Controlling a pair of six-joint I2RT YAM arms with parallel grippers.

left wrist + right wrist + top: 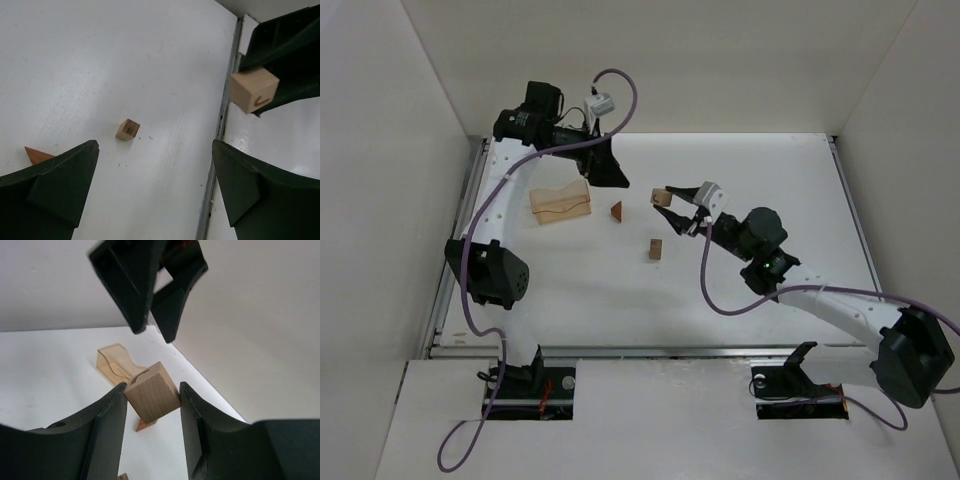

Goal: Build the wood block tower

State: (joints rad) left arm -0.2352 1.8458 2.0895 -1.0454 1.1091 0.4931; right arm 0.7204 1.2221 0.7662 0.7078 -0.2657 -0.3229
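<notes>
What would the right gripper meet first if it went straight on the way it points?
Probably the left gripper, open just ahead; height is unclear, so it might pass beneath toward the wavy block.

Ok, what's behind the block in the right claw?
From the right wrist: the wavy piece and left claw; the triangle is mostly covered by the block.

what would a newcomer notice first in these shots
The right gripper, mid-table, shut on a tan block held above the white table, draws the eye first. To its left the left gripper hangs open near a wavy wooden slab. A reddish triangular piece and a small cube lie loose between the arms.
</notes>
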